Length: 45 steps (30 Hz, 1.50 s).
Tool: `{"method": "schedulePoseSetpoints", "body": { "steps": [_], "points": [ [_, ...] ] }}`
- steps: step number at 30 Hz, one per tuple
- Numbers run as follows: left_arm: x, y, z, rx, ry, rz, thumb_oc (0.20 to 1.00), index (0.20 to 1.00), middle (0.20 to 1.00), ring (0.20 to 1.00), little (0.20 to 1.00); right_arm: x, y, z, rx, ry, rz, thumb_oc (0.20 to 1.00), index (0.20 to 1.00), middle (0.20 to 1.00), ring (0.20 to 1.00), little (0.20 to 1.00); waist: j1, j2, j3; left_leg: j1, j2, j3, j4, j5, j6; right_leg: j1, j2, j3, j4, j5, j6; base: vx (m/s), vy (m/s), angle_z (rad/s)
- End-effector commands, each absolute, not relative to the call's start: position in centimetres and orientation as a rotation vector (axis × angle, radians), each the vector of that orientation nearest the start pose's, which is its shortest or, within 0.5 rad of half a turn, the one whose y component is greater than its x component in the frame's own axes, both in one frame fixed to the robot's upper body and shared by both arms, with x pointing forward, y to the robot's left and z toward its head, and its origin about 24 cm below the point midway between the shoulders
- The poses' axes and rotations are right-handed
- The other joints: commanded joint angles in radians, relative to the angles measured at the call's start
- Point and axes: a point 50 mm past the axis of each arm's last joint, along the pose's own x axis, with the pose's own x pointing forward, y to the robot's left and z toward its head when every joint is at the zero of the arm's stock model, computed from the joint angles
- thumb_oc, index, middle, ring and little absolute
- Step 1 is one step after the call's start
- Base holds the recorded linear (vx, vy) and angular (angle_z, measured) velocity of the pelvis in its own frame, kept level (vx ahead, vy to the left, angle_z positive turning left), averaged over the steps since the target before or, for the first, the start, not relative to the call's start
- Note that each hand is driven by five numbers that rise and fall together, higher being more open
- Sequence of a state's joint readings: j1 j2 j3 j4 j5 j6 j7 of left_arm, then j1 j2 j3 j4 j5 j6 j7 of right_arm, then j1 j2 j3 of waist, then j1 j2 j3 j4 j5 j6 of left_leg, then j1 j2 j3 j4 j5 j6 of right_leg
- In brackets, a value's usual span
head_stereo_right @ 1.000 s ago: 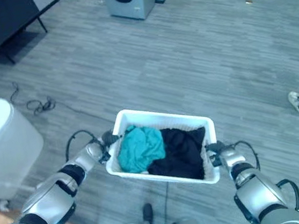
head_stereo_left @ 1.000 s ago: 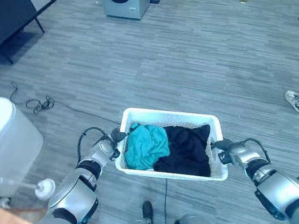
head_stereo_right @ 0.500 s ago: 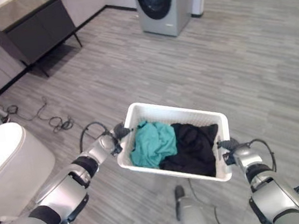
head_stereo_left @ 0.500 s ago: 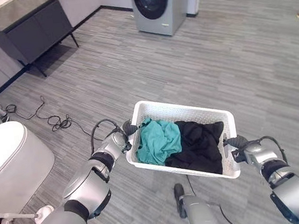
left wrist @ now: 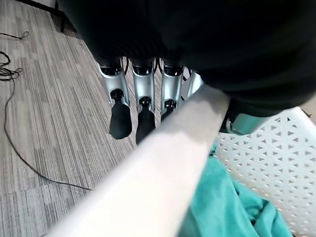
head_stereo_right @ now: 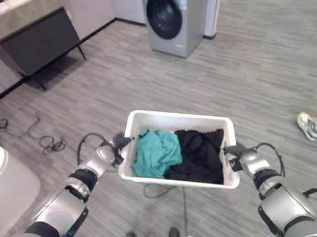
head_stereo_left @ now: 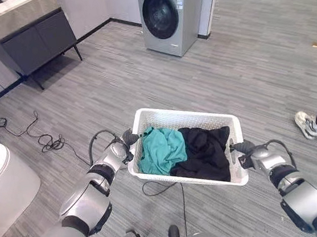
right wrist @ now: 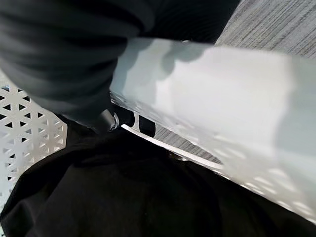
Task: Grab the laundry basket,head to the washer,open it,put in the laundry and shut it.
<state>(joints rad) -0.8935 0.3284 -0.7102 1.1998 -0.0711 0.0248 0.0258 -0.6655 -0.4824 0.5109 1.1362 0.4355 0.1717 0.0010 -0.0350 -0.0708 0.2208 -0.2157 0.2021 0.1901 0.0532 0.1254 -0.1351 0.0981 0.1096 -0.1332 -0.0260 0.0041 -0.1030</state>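
Observation:
I carry a white laundry basket [head_stereo_left: 186, 113] above the floor, one hand at each short end. My left hand [head_stereo_left: 122, 151] grips the left rim; in the left wrist view its fingers [left wrist: 143, 98] reach under the rim [left wrist: 158, 173]. My right hand [head_stereo_left: 249, 157] holds the right rim [right wrist: 222, 108], its thumb inside the wall. In the basket a teal cloth [head_stereo_left: 161, 149] lies on the left and a black cloth [head_stereo_left: 205, 153] on the right. The grey washer [head_stereo_left: 169, 14] stands ahead across the floor with its round dark door shut.
A dark cabinet [head_stereo_left: 29, 39] on thin legs stands at the back left. A white rounded object [head_stereo_left: 2, 182] sits at my near left, with a loose cable [head_stereo_left: 41, 143] on the floor beyond it. A person's shoe [head_stereo_left: 307, 123] shows at the right.
The whole picture has shifted as I move: the washer now shows more fully and lower in view. The basket stays held between both hands.

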Motion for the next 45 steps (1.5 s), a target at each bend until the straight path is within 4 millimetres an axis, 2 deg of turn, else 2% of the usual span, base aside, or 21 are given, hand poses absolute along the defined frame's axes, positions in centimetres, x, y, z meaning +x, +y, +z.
{"method": "schedulePoseSetpoints", "body": {
  "steps": [1,5,9,11,12,13,16,19,20,23,24,26,27,30,33,36,37,38,39,42,45],
  "points": [
    [40.0,17.1,8.7,0.858,0.244,-0.136,0.2,0.2,0.2,0.2,0.2,34.4,-25.8,2.0,-0.319,0.54,-0.051,0.2,0.2,0.2,0.2,0.2,0.091,0.043,-0.04,0.006,-0.024,-0.107,-0.108,0.019,0.006,0.082,-0.135,0.044,0.117,-0.159,0.185,0.26,0.016,-0.5],
    [39.7,17.2,8.2,0.867,0.243,-0.153,0.2,0.2,0.2,0.2,0.2,34.4,-25.1,1.6,-0.327,0.549,-0.029,0.2,0.2,0.2,0.2,0.2,0.114,0.05,-0.045,-0.005,-0.013,-0.081,-0.093,0.032,0.01,0.129,-0.135,0.059,0.147,-0.209,0.187,0.41,0.065,-0.54],
    [39.4,18.2,7.8,0.87,0.259,-0.145,0.2,0.2,0.2,0.2,0.2,34.4,-24.2,1.1,-0.329,0.563,0.009,0.2,0.2,0.2,0.2,0.2,0.147,0.059,-0.084,0.012,-0.037,-0.112,-0.052,0.038,0.026,0.168,-0.145,0.083,0.182,-0.241,0.199,0.45,0.12,-0.37],
    [39.2,18.6,7.5,0.885,0.265,-0.151,0.2,0.2,0.2,0.2,0.2,33.8,-24.3,0.4,-0.303,0.577,0.003,0.2,0.2,0.2,0.2,0.2,0.167,0.026,-0.114,-0.005,-0.108,-0.107,0.048,0.008,0.06,0.17,-0.194,0.1,0.296,-0.112,0.249,0.67,0.228,-0.47],
    [39.0,18.9,7.2,0.899,0.274,-0.151,0.2,0.2,0.2,0.2,0.2,33.4,-24.2,-0.1,-0.286,0.586,0.006,0.2,0.2,0.2,0.2,0.2,0.165,0.022,-0.129,0.024,-0.15,-0.093,0.073,-0.043,0.102,0.117,-0.225,0.108,0.452,0.028,0.292,0.48,0.212,-0.22],
    [39.0,18.9,7.2,0.9,0.275,-0.151,0.2,0.2,0.2,0.2,0.2,33.4,-24.2,-0.1,-0.286,0.587,0.006,0.2,0.2,0.2,0.2,0.2,0.166,0.021,-0.13,0.022,-0.151,-0.091,0.074,-0.044,0.102,0.114,-0.226,0.109,0.455,0.026,0.293,0.41,0.215,-0.02],
    [39.0,18.5,7.2,0.906,0.272,-0.154,0.2,0.2,0.2,0.2,0.2,33.4,-24.3,0.1,-0.258,0.565,-0.006,0.2,0.2,0.2,0.2,0.2,0.124,0.058,-0.109,0.097,-0.162,-0.093,0.077,-0.103,0.149,-0.024,-0.23,0.084,0.741,0.133,0.311,0.31,0.175,0.2],
    [39.1,18.6,7.3,0.907,0.273,-0.146,0.2,0.2,0.2,0.2,0.2,33.6,-24.3,0.4,-0.254,0.549,-0.004,0.2,0.2,0.2,0.2,0.2,0.099,0.086,-0.088,0.148,-0.157,-0.102,0.068,-0.125,0.157,-0.123,-0.267,0.044,0.786,0.1,0.288,0.3,0.092,0.62],
    [39.1,18.6,7.4,0.904,0.273,-0.141,0.2,0.2,0.2,0.2,0.2,33.6,-24.4,0.4,-0.259,0.547,-0.005,0.2,0.2,0.2,0.2,0.2,0.082,0.081,-0.075,0.186,-0.172,-0.108,0.061,-0.146,0.157,-0.171,-0.296,0.02,0.747,0.038,0.266,0.37,0.037,0.36],
    [39.1,18.5,7.2,0.891,0.275,-0.147,0.2,0.2,0.2,0.2,0.2,33.3,-25.2,0.5,-0.266,0.556,-0.019,0.2,0.2,0.2,0.2,0.2,0.043,0.089,-0.059,0.235,-0.188,-0.139,0.062,-0.181,0.15,-0.254,-0.274,0.019,0.603,-0.02,0.243,0.39,-0.045,0.08],
    [39.1,18.4,7.1,0.883,0.277,-0.147,0.2,0.2,0.2,0.2,0.2,33.3,-25.3,0.5,-0.272,0.557,-0.019,0.2,0.2,0.2,0.2,0.2,0.027,0.078,-0.054,0.261,-0.202,-0.146,0.061,-0.207,0.143,-0.298,-0.271,0.027,0.489,-0.018,0.245,0.4,-0.122,0.36],
    [39.0,18.7,7.0,0.879,0.28,-0.137,0.2,0.2,0.2,0.2,0.2,33.2,-25.5,0.5,-0.272,0.561,-0.021,0.2,0.2,0.2,0.2,0.2,0.002,0.06,-0.053,0.307,-0.227,-0.168,0.06,-0.253,0.131,-0.337,-0.272,0.053,0.281,0.016,0.263,0.57,-0.208,0.35],
    [39.0,18.9,7.0,0.875,0.279,-0.122,0.2,0.2,0.2,0.2,0.2,32.9,-25.6,0.2,-0.263,0.566,-0.019,0.2,0.2,0.2,0.2,0.2,-0.021,0.046,-0.052,0.363,-0.24,-0.196,0.067,-0.306,0.121,-0.364,-0.283,0.091,0.111,0.074,0.292,0.56,-0.198,0.23],
    [39.0,19.1,7.0,0.877,0.274,-0.115,0.2,0.2,0.2,0.2,0.2,32.7,-25.5,0.0,-0.262,0.57,-0.009,0.2,0.2,0.2,0.2,0.2,-0.036,0.049,-0.051,0.409,-0.235,-0.208,0.08,-0.354,0.112,-0.36,-0.274,0.094,0.034,0.096,0.306,0.47,-0.182,0.85],
    [39.0,19.2,7.3,0.891,0.263,-0.116,0.2,0.2,0.2,0.2,0.2,32.3,-26.1,-0.1,-0.261,0.576,-0.017,0.2,0.2,0.2,0.2,0.2,-0.051,0.032,-0.077,0.462,-0.237,-0.236,0.108,-0.39,0.099,-0.332,-0.269,0.136,0.064,0.131,0.303,0.47,-0.221,0.17],
    [38.7,19.1,6.5,0.868,0.286,-0.123,0.2,0.2,0.2,0.2,0.2,32.5,-26.4,0.3,-0.278,0.569,-0.009,0.2,0.2,0.2,0.2,0.2,-0.064,0.045,-0.101,0.462,-0.192,-0.248,0.246,-0.327,0.069,-0.305,-0.235,0.129,0.119,0.142,0.275,0.4,-0.23,0.1],
    [38.6,19.2,6.3,0.859,0.294,-0.12,0.2,0.2,0.2,0.2,0.2,32.5,-26.5,0.3,-0.266,0.567,-0.022,0.2,0.2,0.2,0.2,0.2,-0.063,0.043,-0.102,0.438,-0.167,-0.239,0.347,-0.24,0.049,-0.284,-0.224,0.12,0.135,0.128,0.257,0.48,-0.441,0.1],
    [38.4,19.4,6.0,0.842,0.312,-0.119,0.2,0.2,0.2,0.2,0.2,32.4,-26.8,0.3,-0.261,0.572,-0.036,0.2,0.2,0.2,0.2,0.2,-0.06,0.038,-0.101,0.358,-0.091,-0.181,0.547,-0.104,0.039,-0.232,-0.208,0.082,0.143,0.084,0.211,0.33,-0.351,0.24],
    [38.4,19.4,6.0,0.842,0.312,-0.119,0.2,0.2,0.2,0.2,0.2,32.4,-26.8,0.3,-0.261,0.572,-0.036,0.2,0.2,0.2,0.2,0.2,-0.06,0.039,-0.102,0.357,-0.09,-0.181,0.549,-0.105,0.039,-0.232,-0.208,0.081,0.143,0.084,0.211,0.32,-0.388,0.35],
    [38.7,19.2,6.6,0.825,0.3,-0.115,0.2,0.2,0.2,0.2,0.2,32.4,-27.3,0.5,-0.27,0.571,-0.053,0.2,0.2,0.2,0.2,0.2,-0.028,0.008,-0.08,0.228,-0.07,-0.144,0.76,-0.042,0.044,-0.15,-0.188,0.071,0.121,0.047,0.166,0.22,-0.278,0.02],
    [39.1,18.2,7.2,0.815,0.276,-0.125,0.2,0.2,0.2,0.2,0.2,32.2,-27.8,0.7,-0.285,0.569,-0.072,0.2,0.2,0.2,0.2,0.2,-0.009,-0.006,-0.064,0.136,0.003,-0.077,0.687,-0.028,0.045,-0.093,-0.186,0.044,0.108,0.005,0.154,0.27,-0.16,-0.03]
  ]
}}
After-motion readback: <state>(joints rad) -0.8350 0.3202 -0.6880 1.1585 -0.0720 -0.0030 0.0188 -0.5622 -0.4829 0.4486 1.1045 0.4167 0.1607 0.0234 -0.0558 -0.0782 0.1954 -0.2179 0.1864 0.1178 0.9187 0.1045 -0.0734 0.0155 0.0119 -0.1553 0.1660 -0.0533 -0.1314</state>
